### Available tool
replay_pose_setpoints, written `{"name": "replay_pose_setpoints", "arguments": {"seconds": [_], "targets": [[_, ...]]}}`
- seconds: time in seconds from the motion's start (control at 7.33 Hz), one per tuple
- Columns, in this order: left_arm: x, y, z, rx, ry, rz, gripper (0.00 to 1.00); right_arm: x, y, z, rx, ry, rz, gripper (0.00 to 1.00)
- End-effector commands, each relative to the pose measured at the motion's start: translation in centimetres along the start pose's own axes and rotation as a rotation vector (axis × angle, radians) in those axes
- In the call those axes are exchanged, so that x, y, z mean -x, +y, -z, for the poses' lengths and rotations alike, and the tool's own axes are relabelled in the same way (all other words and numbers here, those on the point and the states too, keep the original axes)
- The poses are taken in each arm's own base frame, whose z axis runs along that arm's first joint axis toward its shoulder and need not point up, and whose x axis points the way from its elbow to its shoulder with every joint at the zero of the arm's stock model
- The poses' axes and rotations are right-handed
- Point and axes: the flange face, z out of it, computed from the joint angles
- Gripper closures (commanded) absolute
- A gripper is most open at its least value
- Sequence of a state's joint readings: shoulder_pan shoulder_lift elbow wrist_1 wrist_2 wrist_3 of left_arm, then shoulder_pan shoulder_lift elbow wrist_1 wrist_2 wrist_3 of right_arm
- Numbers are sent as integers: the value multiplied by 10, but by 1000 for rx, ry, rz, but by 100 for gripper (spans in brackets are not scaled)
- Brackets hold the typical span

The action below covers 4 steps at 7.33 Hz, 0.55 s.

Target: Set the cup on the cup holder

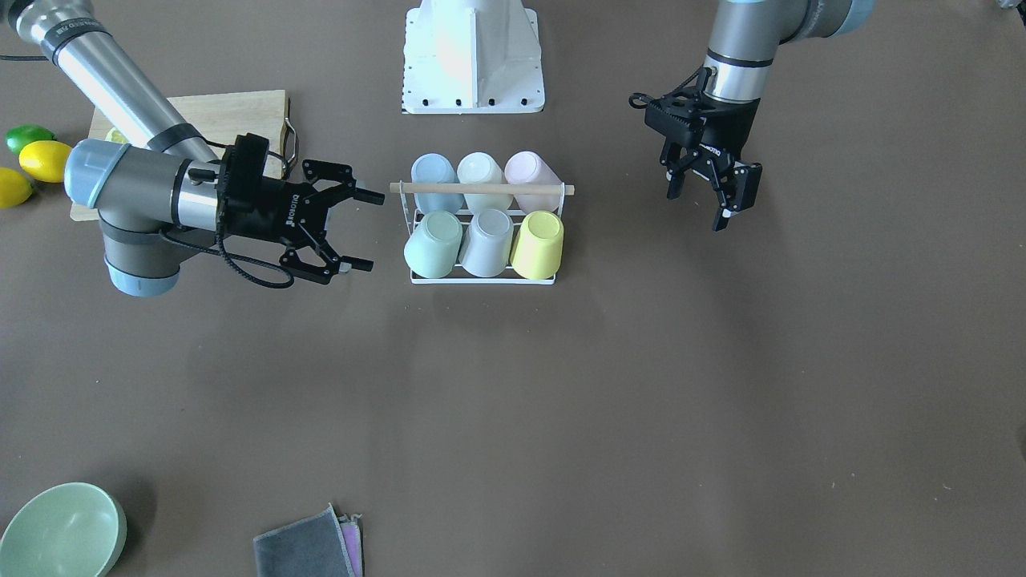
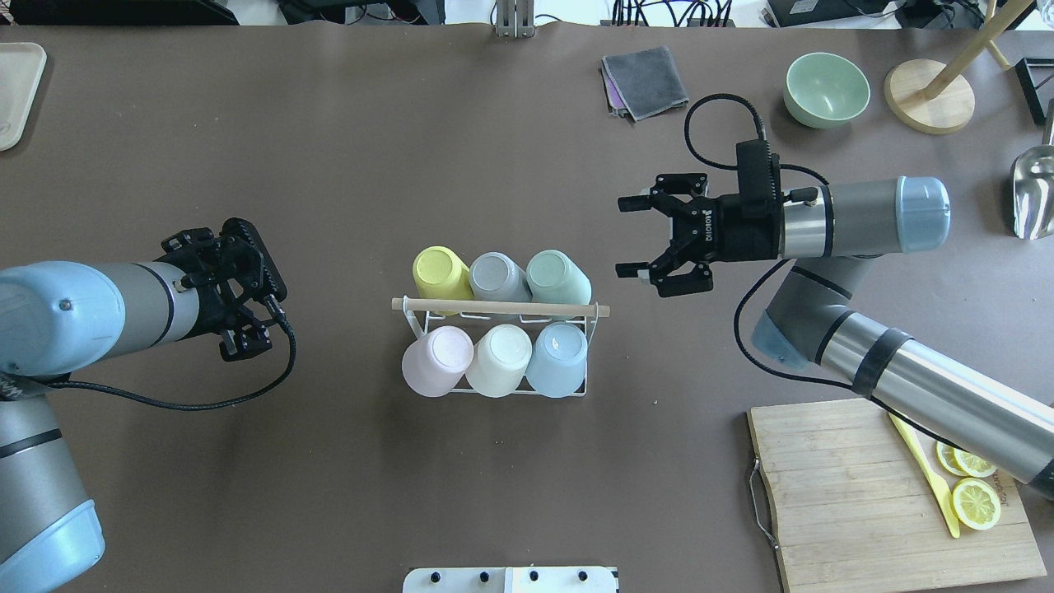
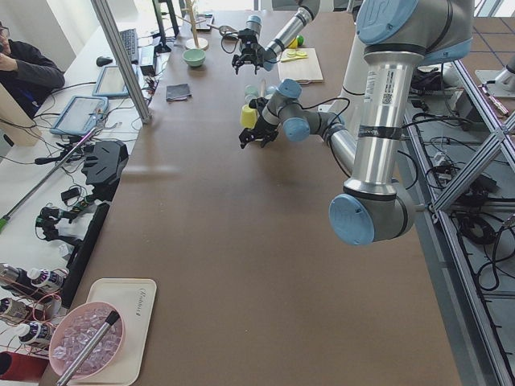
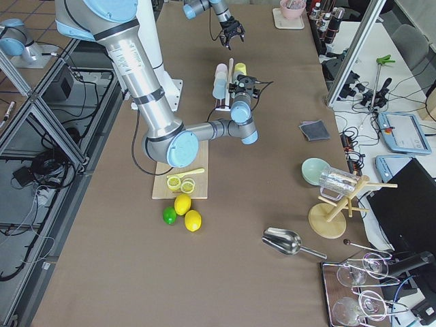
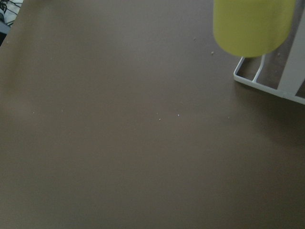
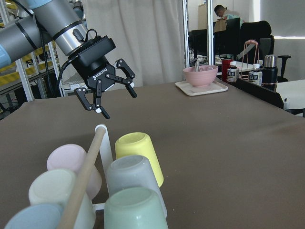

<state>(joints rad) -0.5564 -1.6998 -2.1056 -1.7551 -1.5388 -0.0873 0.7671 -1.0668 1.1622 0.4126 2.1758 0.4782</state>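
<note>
Brown table point(image 2: 329, 165), seen from above and from both ends. The cup holder point(image 2: 501, 307) stands at the table's middle, straight out from my white base point(image 1: 473, 56), its wooden rod point(image 1: 481, 188) running left to right. Six cups sit mouth-down on it. The far row holds the yellow cup point(image 2: 442, 272), grey cup point(image 2: 496, 276) and green cup point(image 2: 560, 276); the near row holds the pink cup point(image 2: 436, 358), cream cup point(image 2: 500, 358) and blue cup point(image 2: 557, 356).

My right pincer point(image 2: 623, 236) lies level, just right of the green cup and clear of it. Its fingers are spread wide and hold nothing. My left pincer point(image 1: 697, 207) hangs well left of the holder, pointing down, its fingers parted and empty.

Near right lies a cutting board point(image 2: 865, 494) with lemon slices point(image 2: 976, 502) and a yellow knife point(image 2: 926, 469); two lemons point(image 1: 44, 159) and a lime point(image 1: 28, 136) lie just beyond it. Far right are a green bowl point(image 2: 826, 89), a folded grey cloth point(image 2: 645, 78), a wooden stand point(image 2: 929, 105) and a metal scoop point(image 2: 1033, 193).

Beyond the far edge, past aluminium posts point(image 3: 121, 56), is a bench with tablets point(image 3: 80, 112) and a seated person point(image 3: 24, 68).
</note>
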Motion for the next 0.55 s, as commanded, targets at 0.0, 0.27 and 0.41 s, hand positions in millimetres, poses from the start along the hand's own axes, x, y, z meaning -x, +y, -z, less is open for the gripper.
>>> {"name": "replay_pose_setpoints", "arguments": {"seconds": [0.0, 0.27, 0.41], "targets": [[21, 16, -4, 186, 45, 52, 2, -35, 19, 72, 152, 45, -53, 0], [80, 52, -20, 264, 221, 213, 1, -65, 40, 121, 308, 152, -201, 0], [130, 88, -21, 299, 254, 333, 2, -78, 51, 148, 369, 222, -279, 0]]}}
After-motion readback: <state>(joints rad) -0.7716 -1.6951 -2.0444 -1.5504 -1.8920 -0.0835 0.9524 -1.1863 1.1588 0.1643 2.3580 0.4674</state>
